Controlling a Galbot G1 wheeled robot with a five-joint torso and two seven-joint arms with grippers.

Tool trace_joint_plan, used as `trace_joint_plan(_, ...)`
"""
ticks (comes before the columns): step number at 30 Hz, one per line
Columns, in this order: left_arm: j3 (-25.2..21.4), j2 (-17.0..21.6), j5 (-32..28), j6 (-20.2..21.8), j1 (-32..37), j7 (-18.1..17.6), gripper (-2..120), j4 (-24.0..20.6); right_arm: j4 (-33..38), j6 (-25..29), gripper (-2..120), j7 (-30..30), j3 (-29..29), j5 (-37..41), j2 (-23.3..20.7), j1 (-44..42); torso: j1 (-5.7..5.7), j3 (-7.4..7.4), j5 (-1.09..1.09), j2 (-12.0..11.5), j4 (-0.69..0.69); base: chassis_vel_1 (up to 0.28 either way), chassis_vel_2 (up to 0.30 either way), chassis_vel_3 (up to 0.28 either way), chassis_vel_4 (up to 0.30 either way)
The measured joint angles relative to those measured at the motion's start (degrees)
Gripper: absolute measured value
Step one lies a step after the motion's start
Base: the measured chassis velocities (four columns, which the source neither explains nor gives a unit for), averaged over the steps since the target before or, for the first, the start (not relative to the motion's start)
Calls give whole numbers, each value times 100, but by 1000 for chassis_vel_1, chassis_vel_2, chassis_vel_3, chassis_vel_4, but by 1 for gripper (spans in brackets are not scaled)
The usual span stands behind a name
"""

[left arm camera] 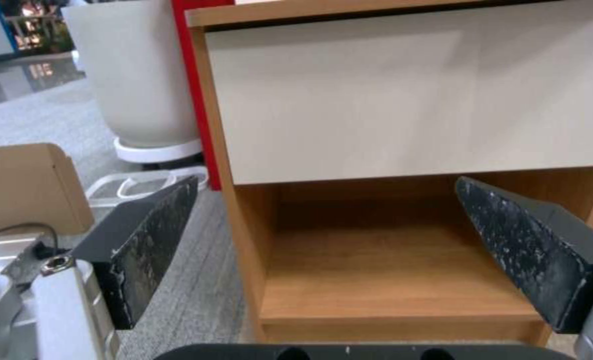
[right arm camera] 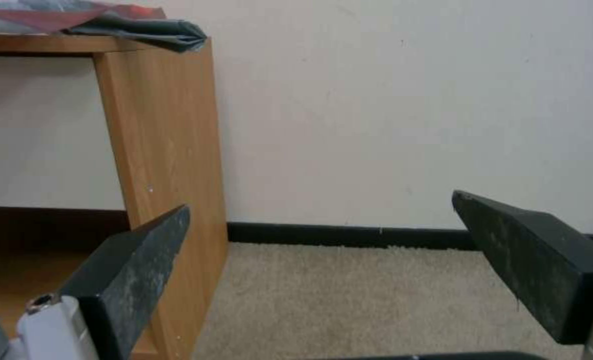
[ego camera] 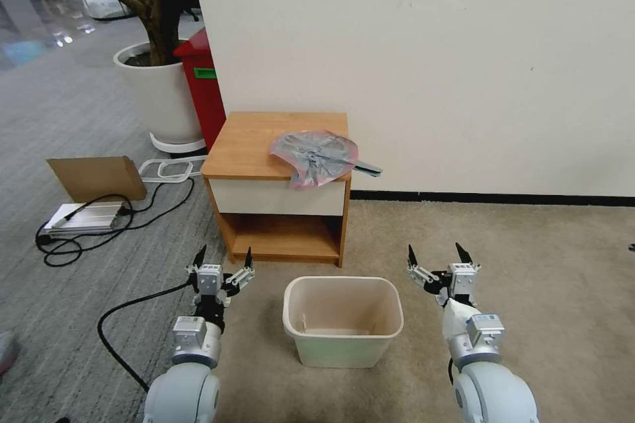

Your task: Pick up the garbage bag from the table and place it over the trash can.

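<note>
The bag is thin, crinkly plastic, grey and translucent with a pinkish edge, lightly glossy. The table is smooth wood-grain board with a matt white drawer front. The bin is smooth cream plastic. Left end effector and right end effector have matt black fingers, scuffed and speckled on their inner faces, on brushed metal mounts. The carpet is rough beige pile; the wall is matt paint.
</note>
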Motion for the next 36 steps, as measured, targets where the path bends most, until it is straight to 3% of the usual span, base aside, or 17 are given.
trace_joint_plan(3,-4,16,-12,12,0,1,97,-8,7,-2,100,0,0,13,-4,0,0,0,0,0,0,0,0,0,0)
trace_joint_plan(7,-184,348,-479,275,5,-46,100,-251,225,-149,100,93,55,325,-106,5,0,0,2,0,0,0,0,0,0)
trace_joint_plan(15,-768,1453,-2032,1163,32,-259,100,-1039,1143,-822,100,509,266,1754,-562,74,0,0,0,0,-1,0,0,0,0)
trace_joint_plan(18,-789,1567,-2202,1309,70,-265,100,-1158,1160,-835,100,504,233,1916,-591,108,0,0,4,0,0,0,0,0,0)
trace_joint_plan(20,-522,1568,-2247,1473,248,-178,100,-1221,1161,-837,100,504,222,2003,-606,109,0,1,-4,0,2,0,0,0,0)
trace_joint_plan(27,-377,1528,-2154,1462,327,-134,100,-1229,1074,-802,100,494,119,2146,-613,160,1,0,0,0,-1,0,0,0,0)
trace_joint_plan(30,-380,1521,-2096,1361,372,-111,100,-1225,862,-680,100,447,-156,2664,-737,453,1,0,0,0,-1,0,0,0,0)
trace_joint_plan(36,-431,1538,-2109,1211,378,-74,100,-1225,354,-464,100,278,-521,2869,-995,959,1,1,0,0,0,0,0,0,0)
